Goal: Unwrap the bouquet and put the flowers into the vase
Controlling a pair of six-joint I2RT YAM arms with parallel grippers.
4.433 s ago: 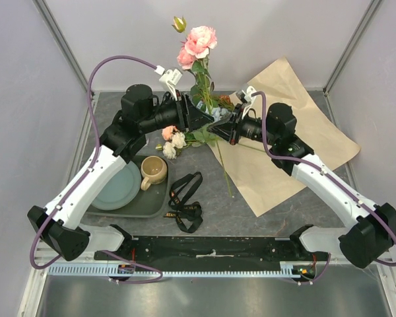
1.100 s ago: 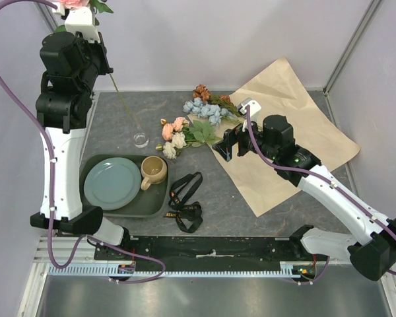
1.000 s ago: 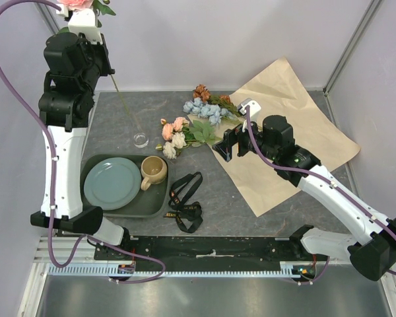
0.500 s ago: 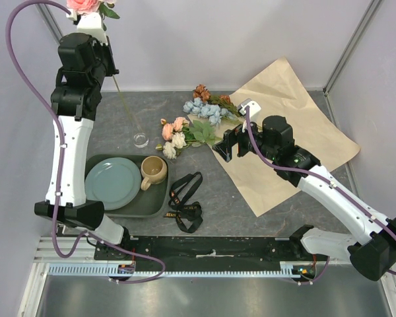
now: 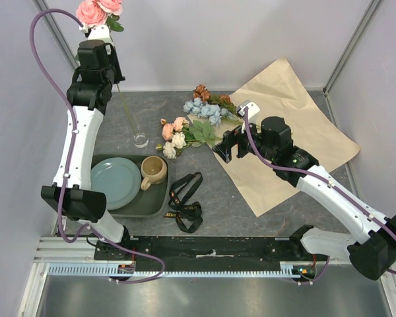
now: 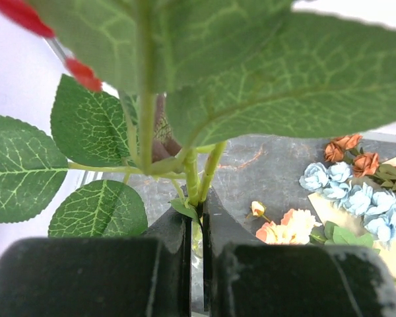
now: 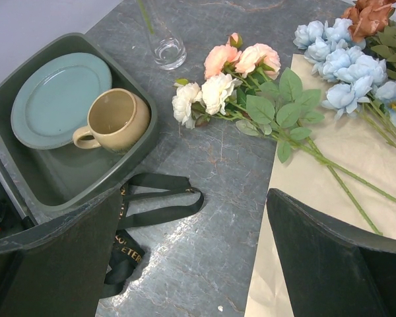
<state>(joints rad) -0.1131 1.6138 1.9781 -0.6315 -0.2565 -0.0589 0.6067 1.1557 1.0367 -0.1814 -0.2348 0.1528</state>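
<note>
One clear, narrow vase (image 5: 140,139) is standing on the grey table (image 5: 218,198). High above the vase and toward the back left, the left gripper (image 6: 197,264) is pinching the green stem (image 5: 127,109) of one spray carrying two pink roses (image 5: 96,12). Its jaws are pressing tight on the stem, leaving no other gap. The stem is slanting down to the vase's mouth. Whether its tip is sitting inside the glass cannot be told.

To the right of the vase, the right gripper (image 5: 224,146) is hovering with its jaws spread wide and gripping nothing. Between it and the vase, one leafy cluster (image 5: 173,135) is lying flat, showing two cream blooms and at least two peach ones. Farther right of the vase and behind it, one bunch of light blue blooms (image 5: 199,109) is lying, with a small group of rust-brown blooms (image 5: 201,91) just beyond.

One sheet of kraft paper (image 5: 297,125) is lying open well to the right of the vase, with the stems of the loose flowers crossing onto its edge.

Just in front of the vase, one dark green tray (image 5: 152,201) is holding one blue-green plate (image 5: 114,183) and one tan mug (image 5: 153,170). One black ribbon (image 5: 185,212) is lying loose to the vase's front right.
</note>
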